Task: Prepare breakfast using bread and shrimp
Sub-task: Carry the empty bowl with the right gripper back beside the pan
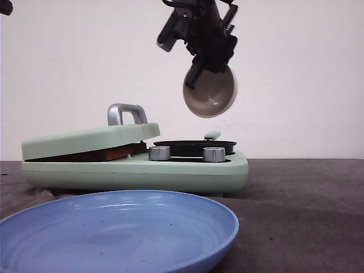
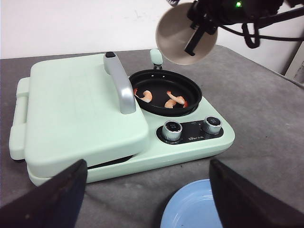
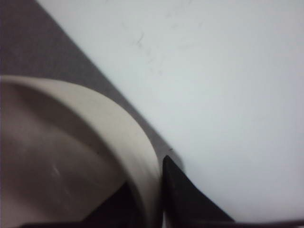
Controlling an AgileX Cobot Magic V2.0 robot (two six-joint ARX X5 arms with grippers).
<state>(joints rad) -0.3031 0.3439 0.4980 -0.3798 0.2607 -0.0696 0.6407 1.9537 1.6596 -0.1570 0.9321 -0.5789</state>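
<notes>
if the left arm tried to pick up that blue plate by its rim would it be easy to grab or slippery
Probably slippery: the blue plate looks smooth and glossy, with light sheen across its surface. It is wide and shallow, so a rim pinch would likely let it tilt or swing. It appears rigid, perhaps ceramic or hard plastic, though weight cannot be judged. The left gripper stands open above it.

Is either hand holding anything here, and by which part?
The right hand grips the tipped beige bowl by its rim, one finger inside. The left hand is open and holds nothing.
</notes>
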